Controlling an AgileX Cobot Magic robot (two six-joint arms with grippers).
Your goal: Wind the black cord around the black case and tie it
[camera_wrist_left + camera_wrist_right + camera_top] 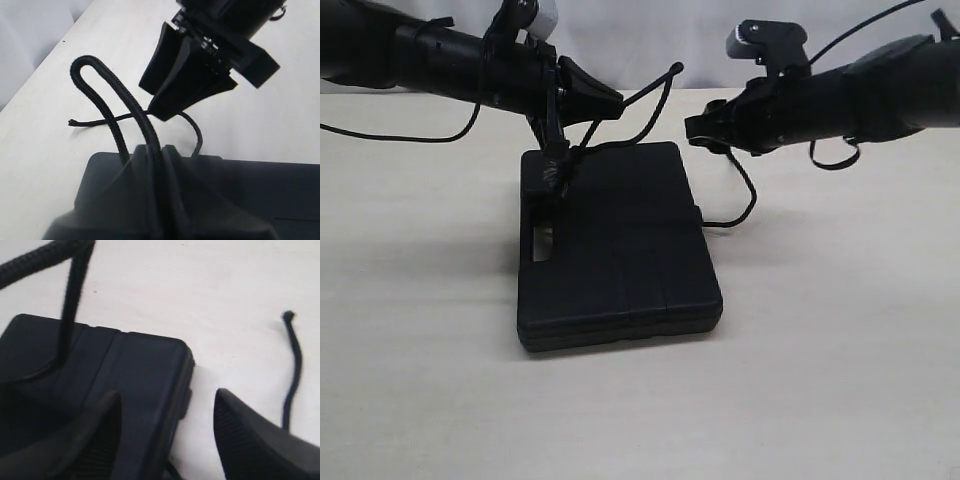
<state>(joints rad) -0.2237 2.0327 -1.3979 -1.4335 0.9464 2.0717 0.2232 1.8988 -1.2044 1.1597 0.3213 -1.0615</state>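
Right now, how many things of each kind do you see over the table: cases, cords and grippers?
case: 1
cord: 1
grippers: 2, the left gripper and the right gripper
Total: 4

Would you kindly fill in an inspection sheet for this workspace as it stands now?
Surface: pale table.
Job's things: case lies flat; cord loops up above it, one tip on the table.
Clutter: nothing seen.
Grippers: left gripper shut on the cord; right gripper open, over the case's edge.
Cables: thin arm cables hang by both arms.
Surroundings: plain pale wall.
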